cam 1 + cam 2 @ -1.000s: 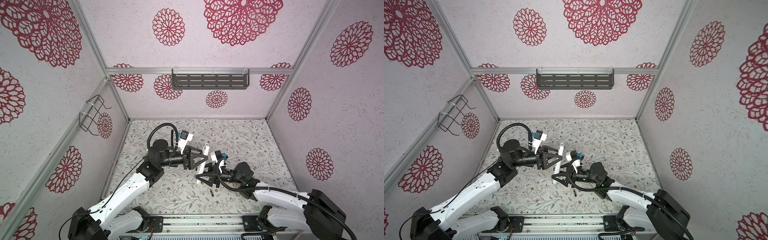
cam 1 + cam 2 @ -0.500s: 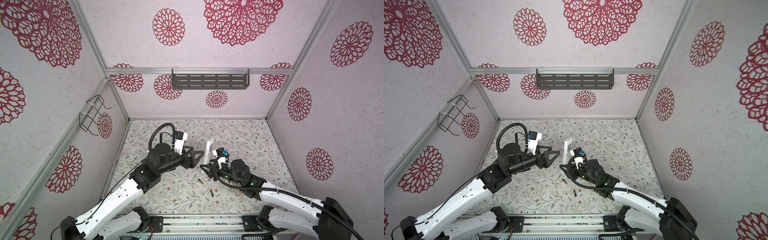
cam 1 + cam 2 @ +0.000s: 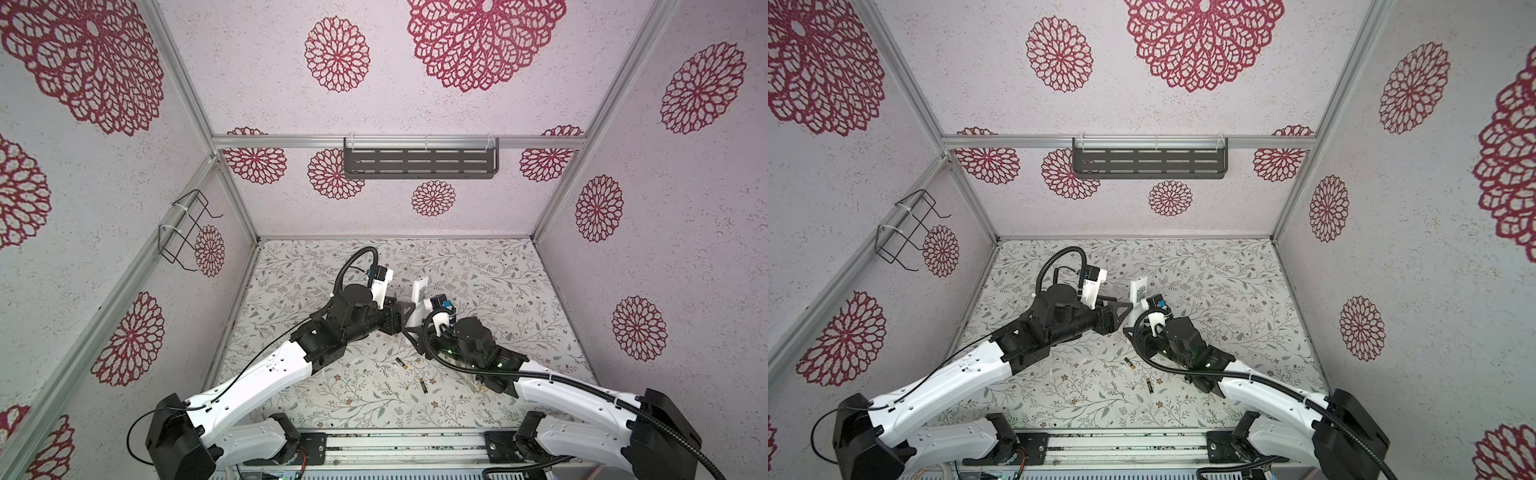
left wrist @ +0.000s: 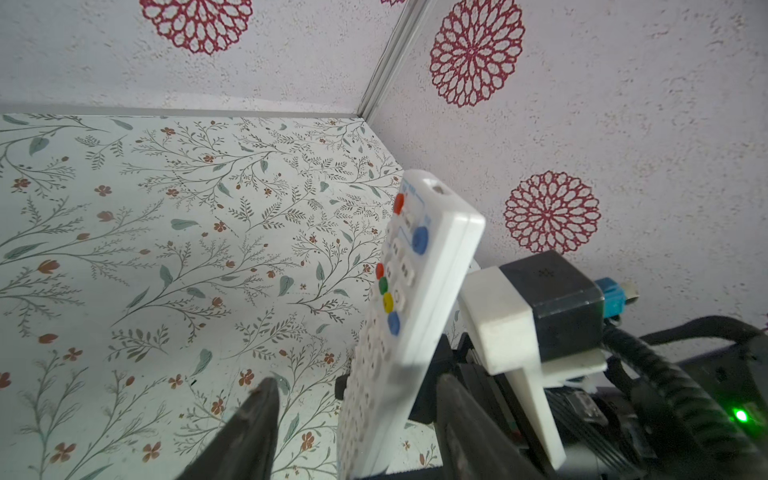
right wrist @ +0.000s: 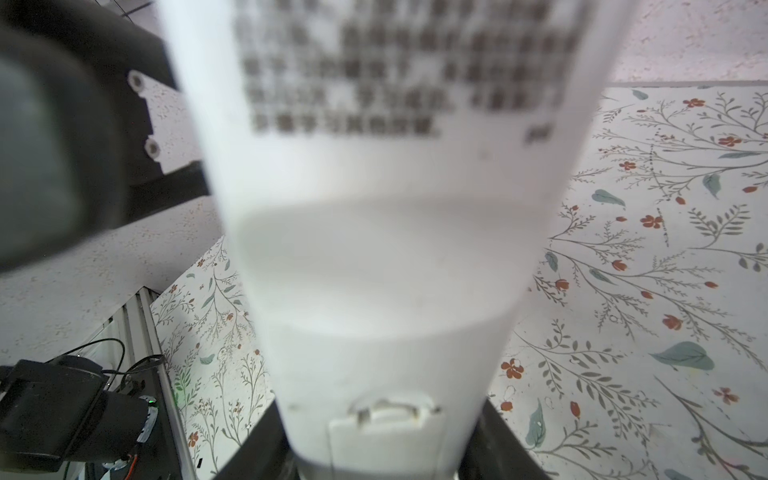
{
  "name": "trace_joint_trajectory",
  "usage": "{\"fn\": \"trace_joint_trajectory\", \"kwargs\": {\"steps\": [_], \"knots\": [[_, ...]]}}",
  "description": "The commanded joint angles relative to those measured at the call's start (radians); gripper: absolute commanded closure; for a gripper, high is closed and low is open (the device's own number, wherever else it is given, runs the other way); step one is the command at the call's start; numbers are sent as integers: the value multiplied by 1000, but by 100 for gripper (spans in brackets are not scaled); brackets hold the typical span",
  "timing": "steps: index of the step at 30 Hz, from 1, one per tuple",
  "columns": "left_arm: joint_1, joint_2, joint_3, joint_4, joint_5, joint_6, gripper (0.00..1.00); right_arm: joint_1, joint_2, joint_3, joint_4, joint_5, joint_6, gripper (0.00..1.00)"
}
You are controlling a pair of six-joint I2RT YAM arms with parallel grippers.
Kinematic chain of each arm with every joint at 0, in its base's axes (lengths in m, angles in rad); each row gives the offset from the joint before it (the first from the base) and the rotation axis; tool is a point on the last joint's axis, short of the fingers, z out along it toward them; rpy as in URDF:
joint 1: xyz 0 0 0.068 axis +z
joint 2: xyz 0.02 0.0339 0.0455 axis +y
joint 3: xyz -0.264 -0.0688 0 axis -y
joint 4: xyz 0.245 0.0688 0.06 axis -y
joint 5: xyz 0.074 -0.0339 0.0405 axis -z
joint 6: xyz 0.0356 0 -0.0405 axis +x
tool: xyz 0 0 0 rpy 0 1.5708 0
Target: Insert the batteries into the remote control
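Remote control (image 4: 419,299), centre right: smooth white plastic, satin sheen; coloured buttons matt, rubbery-looking. Batteries (image 3: 401,364), lower centre: black casing, gold-coloured band, finish too small to judge. Counter (image 3: 498,274): smooth matt floral-print covering. Walls (image 3: 415,104): rough, grainy. Frame rails (image 3: 291,141): brushed silver metal. Shelf (image 3: 419,164), upper centre: dark matt perforated metal.
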State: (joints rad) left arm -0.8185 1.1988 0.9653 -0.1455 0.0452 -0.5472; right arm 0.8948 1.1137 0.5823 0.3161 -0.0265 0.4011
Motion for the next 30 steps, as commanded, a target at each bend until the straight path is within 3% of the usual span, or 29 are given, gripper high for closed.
{"fn": "trace_joint_trajectory", "kwargs": {"steps": [1, 9, 16, 25, 30], "knots": [[-23, 19, 28, 44, -15, 11, 40, 8, -6, 36, 55, 6, -7, 100], [-49, 85, 58, 61, -85, 29, 50, 15, -8, 30, 52, 10, -5, 100], [-53, 119, 63, 94, -82, 35, 62, 22, -25, 21, 42, 26, -5, 100], [-54, 133, 52, 115, -67, 37, 66, 28, -12, 25, 36, 24, -5, 100], [-54, 114, 35, 115, -64, 35, 83, 36, -20, 29, 22, 29, -22, 100]]}}
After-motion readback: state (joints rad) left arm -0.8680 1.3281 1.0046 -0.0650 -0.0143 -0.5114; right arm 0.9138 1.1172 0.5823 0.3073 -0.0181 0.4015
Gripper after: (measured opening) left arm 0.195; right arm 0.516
